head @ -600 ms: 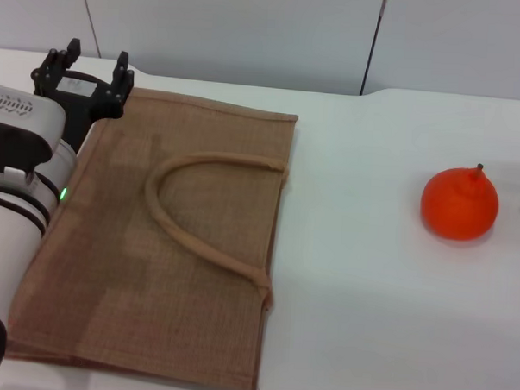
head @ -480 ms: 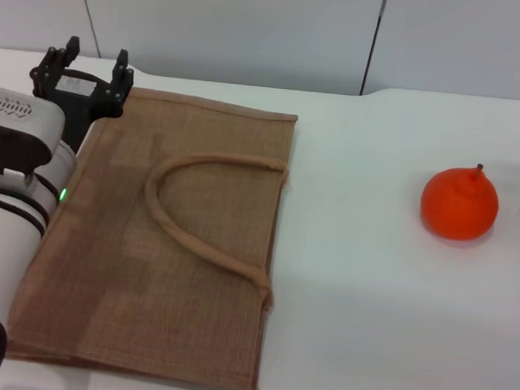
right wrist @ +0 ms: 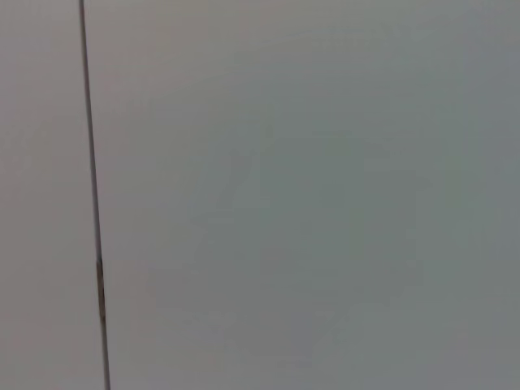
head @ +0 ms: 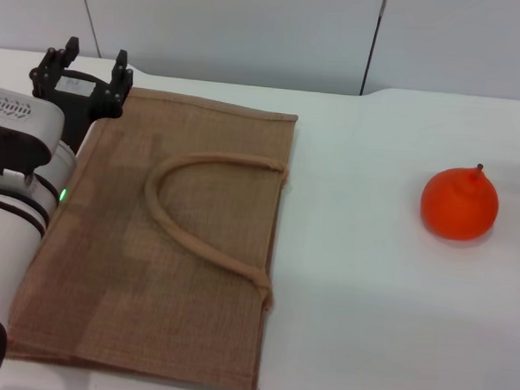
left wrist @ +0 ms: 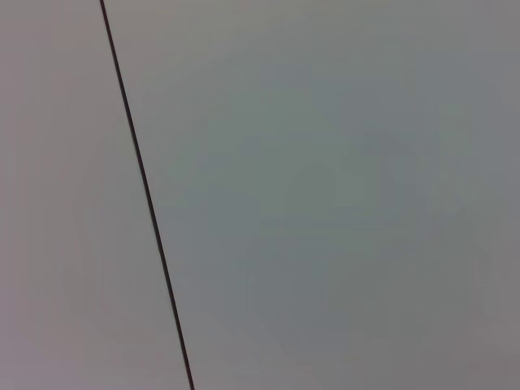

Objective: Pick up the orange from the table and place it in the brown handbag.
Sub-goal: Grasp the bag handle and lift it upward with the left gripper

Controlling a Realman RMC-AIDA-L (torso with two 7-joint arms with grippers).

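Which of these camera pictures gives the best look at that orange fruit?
The head view. It shows the whole orange, stem up, sitting on the white table, well to the right of the brown handbag. Both wrist views show only a plain grey surface with a dark line, no orange.

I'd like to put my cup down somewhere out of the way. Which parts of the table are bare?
The table is bare in the wide strip between the brown handbag and the orange, and in front of the orange. The far-left corner is crowded: the open left gripper hovers by the bag's far corner.
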